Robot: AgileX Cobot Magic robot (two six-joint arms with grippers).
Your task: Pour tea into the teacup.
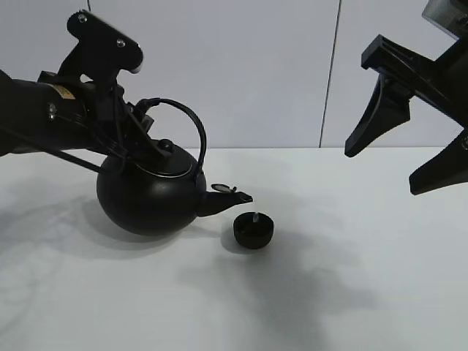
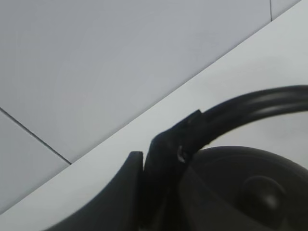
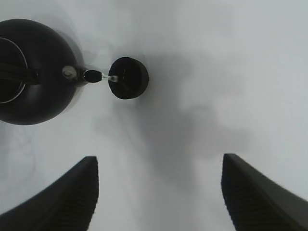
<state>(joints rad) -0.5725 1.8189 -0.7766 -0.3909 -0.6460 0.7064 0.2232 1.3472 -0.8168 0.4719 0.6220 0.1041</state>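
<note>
A big round black kettle (image 1: 150, 194) with an arched handle (image 1: 189, 121) is tilted, its spout (image 1: 232, 196) just above a small matte-black teacup (image 1: 253, 229) on the white table (image 1: 351, 292). A thin stream falls from the spout into the cup. My left gripper (image 1: 135, 135) is shut on the kettle's handle (image 2: 250, 108) near the lid. My right gripper (image 1: 398, 150) is open and empty, high above the table's right side. In the right wrist view the kettle (image 3: 33, 72), the teacup (image 3: 128, 77) and my wide-apart fingers (image 3: 67, 197) show.
A pale grey wall (image 1: 256, 66) with vertical seams stands behind the table. Soft shadows of the arms lie on the table.
</note>
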